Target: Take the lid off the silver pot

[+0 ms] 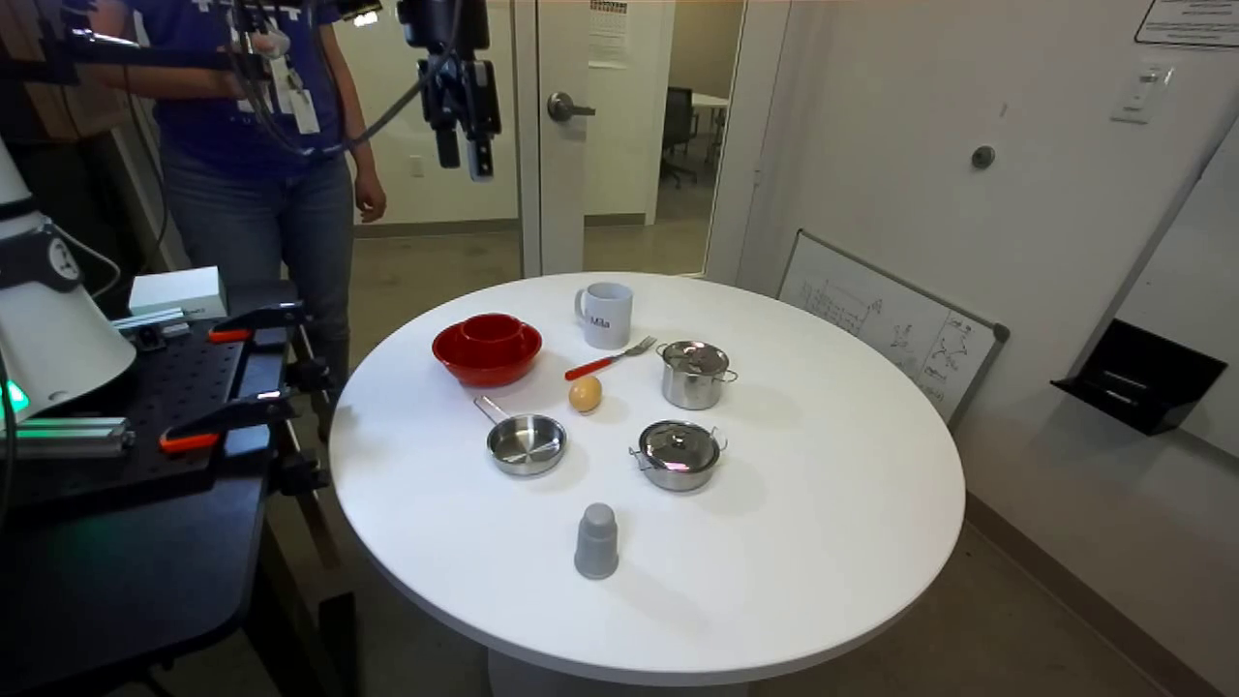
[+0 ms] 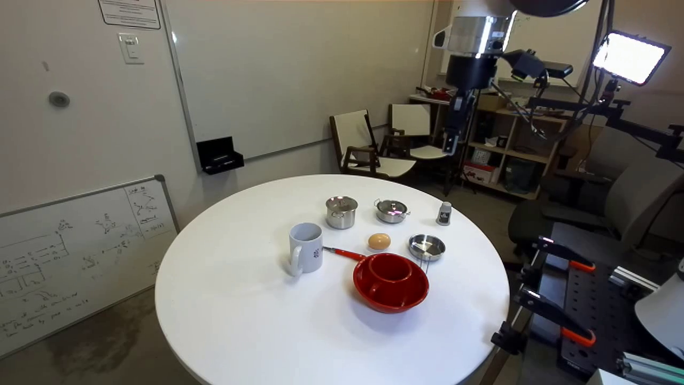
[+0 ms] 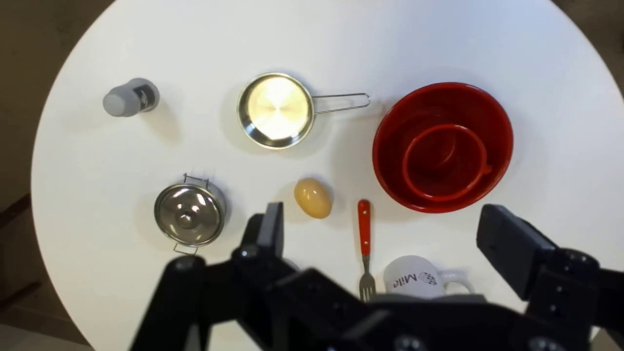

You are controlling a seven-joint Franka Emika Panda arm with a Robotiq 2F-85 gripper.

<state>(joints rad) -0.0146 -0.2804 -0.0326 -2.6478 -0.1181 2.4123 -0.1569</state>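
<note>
You have two lidded silver pots on the round white table [image 1: 823,542]; in an exterior view the tall silver pot [image 1: 691,389] stands between the middle and the far edge, its lid [image 1: 696,356] sitting on top; the low silver pot [image 1: 678,474] is nearer the middle; you also count one saucepan [image 1: 527,447] and one egg [image 1: 586,394] between the pots and the left edge, one grey shaker [image 1: 597,547] toward the near edge, one red-handled fork [image 1: 592,367], one mug [image 1: 608,319] close to the far edge, and one red cup [image 1: 491,334] inside one red bowl [image 1: 489,373] by the far-left edge. Your gripper [image 1: 464,163] hangs well above the table; in the wrist view its fingers [image 3: 509,248] stand wide apart; there it hides all but a sliver of the tall silver pot and covers part of the mug; in an exterior view the red bowl [image 2: 389,305] hides the tip of the fork's handle; the shaker's label is too small to read; one person [image 1: 252,194] is cut off at the top of an exterior view.
</note>
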